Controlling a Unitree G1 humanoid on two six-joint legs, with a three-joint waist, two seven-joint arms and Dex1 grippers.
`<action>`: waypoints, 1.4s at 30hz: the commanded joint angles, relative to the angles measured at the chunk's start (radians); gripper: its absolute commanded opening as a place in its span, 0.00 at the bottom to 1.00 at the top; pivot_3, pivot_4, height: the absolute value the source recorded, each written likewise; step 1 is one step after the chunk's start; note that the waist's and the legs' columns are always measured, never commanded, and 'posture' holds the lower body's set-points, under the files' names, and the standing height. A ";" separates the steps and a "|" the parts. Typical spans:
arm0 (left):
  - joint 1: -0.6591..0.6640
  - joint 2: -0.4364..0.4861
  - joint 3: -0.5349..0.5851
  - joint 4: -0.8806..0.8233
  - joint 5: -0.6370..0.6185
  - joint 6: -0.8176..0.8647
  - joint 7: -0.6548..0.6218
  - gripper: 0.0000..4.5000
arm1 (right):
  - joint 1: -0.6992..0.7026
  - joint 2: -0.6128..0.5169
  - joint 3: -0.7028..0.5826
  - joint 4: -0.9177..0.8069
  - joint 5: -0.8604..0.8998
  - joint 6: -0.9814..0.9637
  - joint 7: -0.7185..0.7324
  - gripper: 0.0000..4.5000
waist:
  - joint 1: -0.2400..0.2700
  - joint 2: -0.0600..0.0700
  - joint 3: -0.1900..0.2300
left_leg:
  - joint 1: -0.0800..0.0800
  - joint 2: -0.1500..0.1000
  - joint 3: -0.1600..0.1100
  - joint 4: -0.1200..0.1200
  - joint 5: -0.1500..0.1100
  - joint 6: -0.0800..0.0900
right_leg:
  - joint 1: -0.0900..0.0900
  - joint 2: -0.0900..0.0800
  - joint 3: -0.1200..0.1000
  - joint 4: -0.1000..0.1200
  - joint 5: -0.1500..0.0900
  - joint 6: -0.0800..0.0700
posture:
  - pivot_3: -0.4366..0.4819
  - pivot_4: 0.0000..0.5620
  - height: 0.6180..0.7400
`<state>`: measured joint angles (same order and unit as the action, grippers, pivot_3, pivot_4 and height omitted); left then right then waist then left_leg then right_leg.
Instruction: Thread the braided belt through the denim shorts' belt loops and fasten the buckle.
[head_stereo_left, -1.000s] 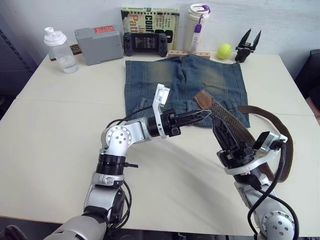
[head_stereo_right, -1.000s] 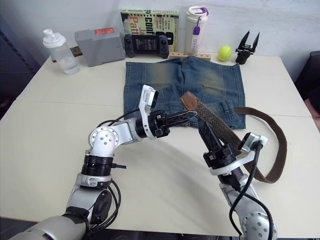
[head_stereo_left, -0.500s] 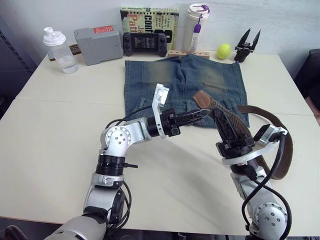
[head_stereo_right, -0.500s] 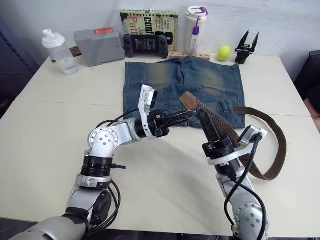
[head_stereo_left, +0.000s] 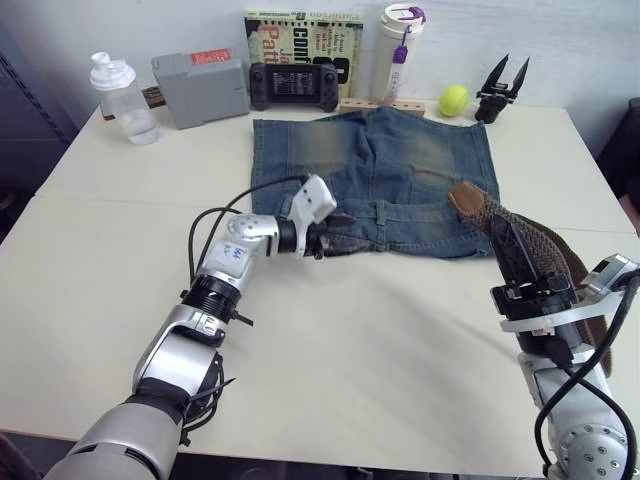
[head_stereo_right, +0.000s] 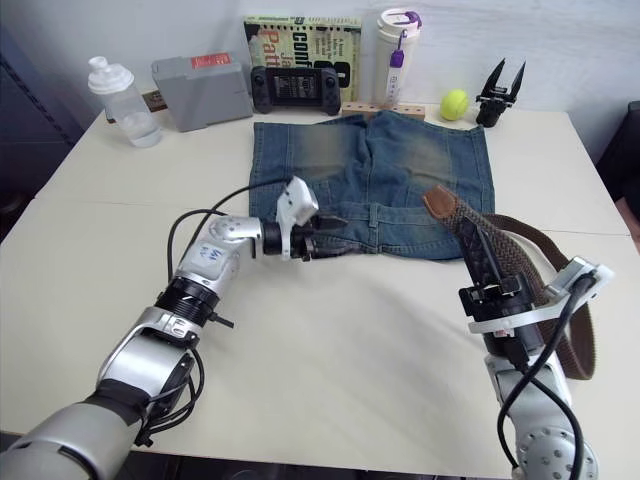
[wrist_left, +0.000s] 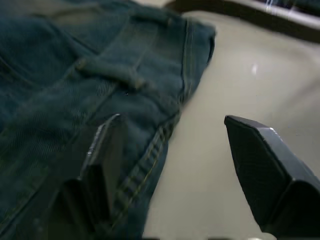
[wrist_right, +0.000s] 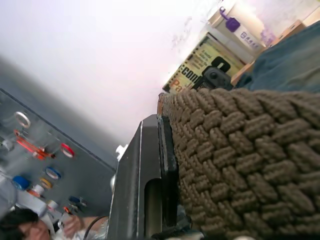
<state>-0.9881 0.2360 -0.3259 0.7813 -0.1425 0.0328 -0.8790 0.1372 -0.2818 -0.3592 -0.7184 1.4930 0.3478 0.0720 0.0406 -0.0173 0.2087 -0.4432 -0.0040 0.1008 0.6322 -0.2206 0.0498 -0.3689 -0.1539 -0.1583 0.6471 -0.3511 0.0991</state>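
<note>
The right claw (head_stereo_left: 522, 262) is clenched on the braided belt (head_stereo_left: 530, 240), gripping it a little below its smooth leather tip, which stands up above the fingers; the rest of the strap loops away behind that arm and lies on the tabletop (head_stereo_left: 380, 330). Across from it, the left claw (head_stereo_left: 335, 246) is released, its fingers spread wide at the near waistband edge of the denim shorts (head_stereo_left: 370, 175), one finger over the cloth and the other over bare tabletop. Just ahead of the left claw, on the waistband, sit the belt loops (wrist_left: 107, 75), short denim strips lying flat against the band. The shorts lie spread out flat, waistband toward the robot, and the belt tip is held over their right end, near the waistband; the buckle cannot be made out. By my reading the threading has not begun: no part of the strap passes under any loop. The step in hand looks like preparing a loop for entry, so the next move calls for the left claw to pinch or lift a loop open while the right brings the leather tip low and level with the band. Beyond the shorts stand a clear plastic bottle (head_stereo_left: 118, 90) with some clear liquid in it and a white tumbler (head_stereo_left: 398, 50), its contents impossible to tell.
</note>
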 joint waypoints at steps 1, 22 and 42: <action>-0.121 -0.070 -0.020 0.190 0.121 -0.256 0.038 0.98 | 0.059 -0.036 -0.069 -0.114 0.040 -0.037 -0.029 0.00 | 0.008 0.000 0.000 | -0.002 0.000 0.000 0.001 0.000 0.000 | -0.001 -0.001 0.000 0.000 0.000 0.001 | 0.48 0.27 0.65; -0.292 -0.098 -0.414 0.551 0.879 -0.623 0.915 0.40 | 0.181 -0.067 -0.001 -0.273 -0.069 -0.155 -0.130 0.00 | -0.004 -0.001 0.000 | -0.001 0.000 0.004 0.004 -0.003 0.006 | -0.005 -0.012 0.002 0.005 0.001 0.002 | 0.48 0.27 0.65; 0.103 0.206 -0.088 0.002 0.209 -0.685 -0.332 0.06 | 0.238 -0.469 -0.203 -0.101 0.191 0.051 -0.033 0.00 | -0.044 -0.001 -0.001 | 0.005 0.001 0.007 0.004 -0.002 0.003 | 0.000 -0.010 -0.001 0.007 -0.001 -0.001 | 0.48 0.27 0.65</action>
<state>-0.9521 0.4225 -0.3928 0.8820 0.1202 -0.7372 -1.0772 0.3761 -0.7308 -0.5225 -0.8036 1.6324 0.3819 0.0280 -0.0033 -0.0179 0.2075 -0.4373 -0.0021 0.1064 0.6364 -0.2221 0.0529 -0.3667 -0.1639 -0.1592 0.6542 -0.3521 0.0976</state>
